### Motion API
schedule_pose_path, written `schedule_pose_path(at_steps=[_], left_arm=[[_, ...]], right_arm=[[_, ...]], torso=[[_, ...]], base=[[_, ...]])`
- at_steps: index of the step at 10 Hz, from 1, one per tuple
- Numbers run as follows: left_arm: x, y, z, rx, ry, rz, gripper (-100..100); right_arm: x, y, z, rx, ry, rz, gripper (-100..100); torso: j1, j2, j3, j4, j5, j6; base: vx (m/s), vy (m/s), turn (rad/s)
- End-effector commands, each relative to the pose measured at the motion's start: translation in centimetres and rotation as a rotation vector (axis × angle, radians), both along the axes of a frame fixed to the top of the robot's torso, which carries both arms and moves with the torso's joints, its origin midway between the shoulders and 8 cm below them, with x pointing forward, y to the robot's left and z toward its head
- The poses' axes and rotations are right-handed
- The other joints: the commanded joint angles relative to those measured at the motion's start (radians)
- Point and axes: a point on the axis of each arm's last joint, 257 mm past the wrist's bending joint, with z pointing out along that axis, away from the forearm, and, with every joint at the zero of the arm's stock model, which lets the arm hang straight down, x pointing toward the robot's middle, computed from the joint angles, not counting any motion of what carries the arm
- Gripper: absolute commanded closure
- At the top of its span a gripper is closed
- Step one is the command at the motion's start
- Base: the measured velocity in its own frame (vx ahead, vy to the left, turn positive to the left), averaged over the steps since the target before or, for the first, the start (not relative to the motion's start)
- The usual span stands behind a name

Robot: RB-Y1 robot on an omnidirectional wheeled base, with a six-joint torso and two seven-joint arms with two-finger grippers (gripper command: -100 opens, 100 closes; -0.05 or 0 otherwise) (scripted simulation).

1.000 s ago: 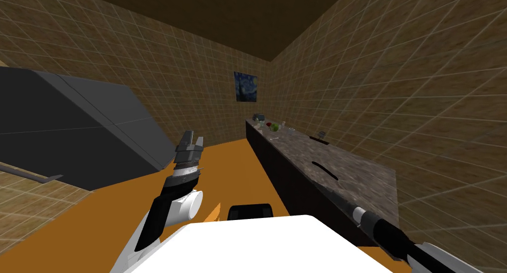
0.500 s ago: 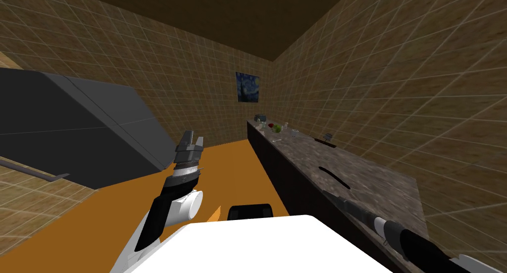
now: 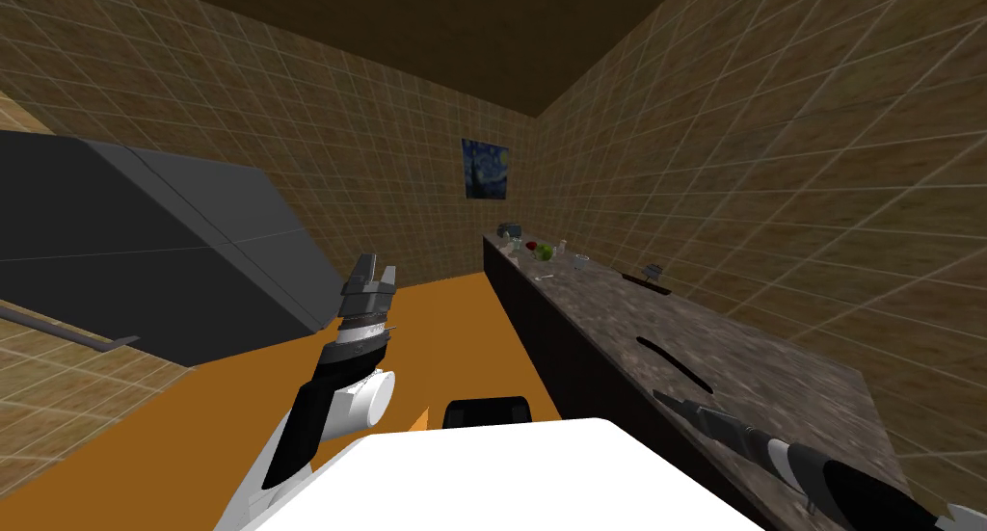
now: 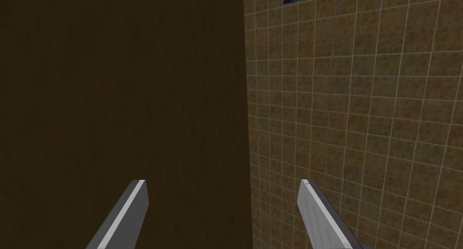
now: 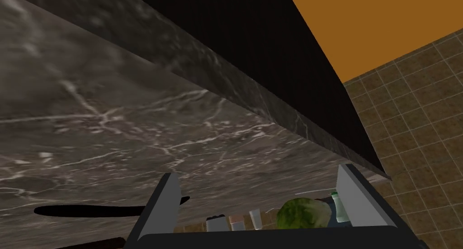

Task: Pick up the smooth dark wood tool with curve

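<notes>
Countertop [image 5: 135, 124]: dark grey stone look, white veining, slight sheen. Counter front [image 5: 271, 56]: flat black, matt. Curved tool [image 5: 90, 210]: plain black, smooth. Walls [image 3: 771, 169]: speckled brown tile, pale grout. Floor [image 3: 453, 304]: flat orange, textureless. Lettuce [image 5: 303, 214] at countertop's far end: crinkled, leafy. Right gripper [image 5: 257, 170] fingers [image 5: 162, 205]: light grey, smooth, matt.

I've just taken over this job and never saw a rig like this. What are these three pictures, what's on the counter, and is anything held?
This is a two-armed robot. The wide picture comes from its head, looking down: the right gripper is at the stone counter, the left gripper is held up away from it. The other two pictures come from a camera on each hand, looking along its two grey fingers. Both grippers are open and hold nothing. On the counter lies the dark curved tool, close by the right gripper, untouched. Small kitchen things, among them a green lettuce, stand at the far end.
</notes>
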Motion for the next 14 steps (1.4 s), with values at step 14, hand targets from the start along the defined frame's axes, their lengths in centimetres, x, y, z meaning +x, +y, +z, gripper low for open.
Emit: schedule_pose_path(at_steps=[14], left_arm=[[0.0, 0.0, 0.0, 0.0, 0.0, 0.0, 0]], right_arm=[[-16.6, -9.0, 0.8, -0.253, 0.602, 0.255, -100]], torso=[[-0.004, -0.002, -0.001, 0.0, -0.001, 0.0]], base=[[0.123, -0.029, 0.059]])
